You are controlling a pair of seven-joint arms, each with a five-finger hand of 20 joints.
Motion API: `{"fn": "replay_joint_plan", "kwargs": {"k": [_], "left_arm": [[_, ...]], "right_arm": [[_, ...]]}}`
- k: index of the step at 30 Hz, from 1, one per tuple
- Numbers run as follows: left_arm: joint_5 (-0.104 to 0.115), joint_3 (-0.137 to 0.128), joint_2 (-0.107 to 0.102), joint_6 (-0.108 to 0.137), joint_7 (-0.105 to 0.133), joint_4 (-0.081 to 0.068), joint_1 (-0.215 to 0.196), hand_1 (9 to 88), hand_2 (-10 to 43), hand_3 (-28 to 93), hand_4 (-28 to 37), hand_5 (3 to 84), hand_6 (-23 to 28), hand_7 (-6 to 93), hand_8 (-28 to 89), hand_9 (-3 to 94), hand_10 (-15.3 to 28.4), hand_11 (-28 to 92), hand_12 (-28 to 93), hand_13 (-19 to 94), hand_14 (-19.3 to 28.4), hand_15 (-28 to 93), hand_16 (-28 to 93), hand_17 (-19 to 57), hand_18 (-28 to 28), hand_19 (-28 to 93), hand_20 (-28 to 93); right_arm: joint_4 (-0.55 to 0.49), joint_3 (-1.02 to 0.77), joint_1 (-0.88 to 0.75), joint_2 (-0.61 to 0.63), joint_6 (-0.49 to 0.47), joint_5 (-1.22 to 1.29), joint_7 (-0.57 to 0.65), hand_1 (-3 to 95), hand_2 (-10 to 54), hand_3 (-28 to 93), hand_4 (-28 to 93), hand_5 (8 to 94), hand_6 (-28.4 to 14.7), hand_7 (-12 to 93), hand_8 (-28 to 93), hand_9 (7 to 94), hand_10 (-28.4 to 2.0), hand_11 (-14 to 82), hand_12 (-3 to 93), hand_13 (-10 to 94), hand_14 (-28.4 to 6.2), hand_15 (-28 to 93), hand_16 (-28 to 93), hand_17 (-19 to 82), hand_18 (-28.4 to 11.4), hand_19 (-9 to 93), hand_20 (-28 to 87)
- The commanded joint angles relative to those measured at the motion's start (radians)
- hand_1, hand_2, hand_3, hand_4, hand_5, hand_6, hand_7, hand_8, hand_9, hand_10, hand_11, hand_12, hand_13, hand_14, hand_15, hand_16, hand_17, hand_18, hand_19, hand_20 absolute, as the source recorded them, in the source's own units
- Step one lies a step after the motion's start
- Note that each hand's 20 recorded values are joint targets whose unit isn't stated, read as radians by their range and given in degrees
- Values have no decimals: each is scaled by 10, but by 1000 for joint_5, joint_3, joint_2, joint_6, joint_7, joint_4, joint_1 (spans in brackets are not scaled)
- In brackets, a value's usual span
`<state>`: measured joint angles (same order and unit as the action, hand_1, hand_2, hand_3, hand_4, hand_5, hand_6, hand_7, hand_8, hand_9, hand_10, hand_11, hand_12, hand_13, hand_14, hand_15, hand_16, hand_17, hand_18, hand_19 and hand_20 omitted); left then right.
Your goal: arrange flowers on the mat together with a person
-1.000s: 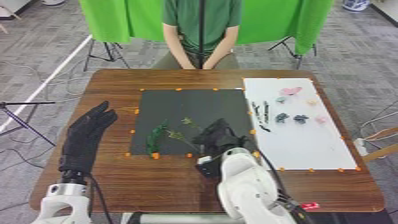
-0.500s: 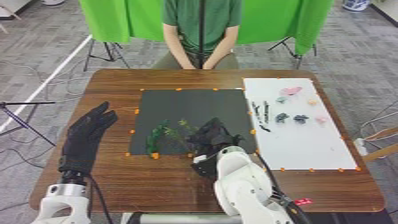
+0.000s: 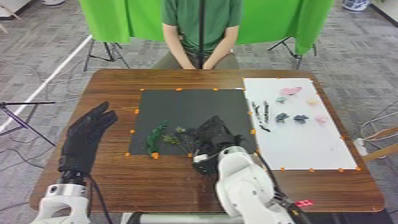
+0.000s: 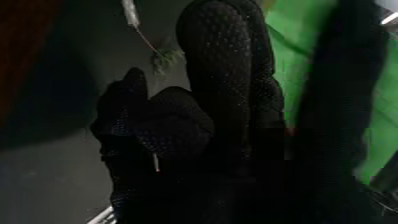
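1. As flowers await arranging on a brown wooden table (image 3: 111, 92), the robot's right hand (image 3: 214, 136) hovers low over the near right part of a black mat (image 3: 191, 107), its fingertips aimed toward the left.

2. Just beside that hand, on its left, a thin green sprig (image 3: 180, 131) spreads above the mat's near part. The right wrist view shows its feathery green past the dark glove; whether the right hand is clamped on the stem cannot be told.

3. Closer to the black mat's near left corner lies a leafy green stem (image 3: 156, 136), lengthwise between the near and far edges and apart from the right hand.

4. Near the table's left edge, the robot's left hand (image 3: 87, 131) is poised beside the black mat, fingers straight and close together, holding nothing.

5. Along the table's right side, a white mat (image 3: 306, 150) carries dark stems (image 3: 260, 116) near its left edge. Toward its far right corner sit a pink flower (image 3: 290, 91), a small teal flower (image 3: 281, 100) and a pale orange flower (image 3: 312, 102); nearer are two dark blue-green flowers (image 3: 300, 119) side by side, with a pale pink flower (image 3: 321, 120) by the right edge.
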<state>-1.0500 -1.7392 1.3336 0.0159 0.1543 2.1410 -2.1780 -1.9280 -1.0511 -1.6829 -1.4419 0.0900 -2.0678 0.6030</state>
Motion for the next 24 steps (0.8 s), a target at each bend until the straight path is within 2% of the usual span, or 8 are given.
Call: {"fn": "replay_joint_plan", "kwargs": {"k": [1, 5, 8, 11, 12, 17, 20, 24], "left_arm": [[-7, -8, 18, -33, -6, -14, 8, 267, -87, 625, -220, 423, 40, 121, -56, 427, 130, 141, 141, 331, 160, 109, 30, 26, 107, 20, 148], [-11, -10, 28, -52, 3, -28, 16, 268, -87, 625, -219, 422, 40, 120, -56, 426, 128, 141, 142, 330, 160, 107, 30, 26, 108, 20, 148], [-9, -2, 37, -65, 18, -41, 20, 267, -88, 625, -219, 423, 40, 121, -56, 426, 129, 141, 142, 331, 159, 107, 31, 28, 106, 18, 147], [-7, 7, 40, -77, 33, -52, 20, 265, -91, 628, -219, 423, 39, 121, -56, 426, 129, 141, 142, 332, 159, 106, 30, 33, 101, 13, 146], [-6, 12, 41, -77, 35, -55, 21, 265, -92, 629, -219, 423, 39, 121, -57, 427, 128, 141, 142, 333, 158, 105, 30, 35, 100, 12, 146], [-8, 24, 48, -85, 45, -66, 13, 261, -95, 632, -219, 423, 39, 121, -57, 426, 127, 139, 143, 333, 158, 102, 29, 37, 96, 11, 148], [-13, 27, 55, -85, 47, -72, 8, 260, -95, 632, -220, 423, 38, 121, -56, 426, 127, 139, 143, 333, 157, 101, 30, 38, 96, 10, 148], [-45, 28, 63, -80, 49, -73, -7, 259, -95, 634, -221, 423, 38, 121, -56, 427, 127, 140, 144, 333, 157, 100, 30, 38, 96, 10, 149]], "right_arm": [[-149, -21, -135, 102, 60, 0, -65, 350, -55, 645, -170, 863, 1, 163, -79, 937, -109, 280, 192, 814, -79, 692, 328, 365, -235, 819, 468], [-202, -142, -237, 138, 133, 140, -312, 275, 6, 657, -164, 785, -12, 168, -101, 860, -146, 220, 203, 715, -128, 627, 289, 273, -223, 709, 448], [-198, -314, -293, 146, 35, 358, -579, 218, 30, 672, -168, 658, -25, 155, -99, 685, -169, 151, 170, 584, -162, 396, 208, 204, -189, 525, 383], [-206, -449, -328, 147, -26, 565, -678, 168, 42, 694, -172, 535, -27, 127, -91, 528, -164, 71, 141, 432, -159, 159, 225, 166, -166, 320, 309], [-207, -480, -336, 151, -20, 636, -706, 149, 44, 706, -174, 501, -25, 112, -87, 487, -163, 58, 134, 374, -155, 113, 226, 160, -158, 228, 280], [-210, -603, -380, 131, -49, 938, -778, 103, 46, 731, -178, 417, -11, 81, -82, 426, -158, 42, 114, 279, -133, 55, 182, 146, -138, 92, 255], [-205, -647, -398, 113, -69, 1028, -790, 77, 43, 735, -178, 377, -9, 67, -82, 390, -156, 29, 103, 247, -121, 36, 165, 122, -136, 71, 248], [-223, -659, -428, 109, -39, 1033, -785, 68, 44, 736, -180, 354, -16, 56, -82, 372, -155, 25, 96, 239, -115, 29, 154, 117, -131, 63, 241]]}}
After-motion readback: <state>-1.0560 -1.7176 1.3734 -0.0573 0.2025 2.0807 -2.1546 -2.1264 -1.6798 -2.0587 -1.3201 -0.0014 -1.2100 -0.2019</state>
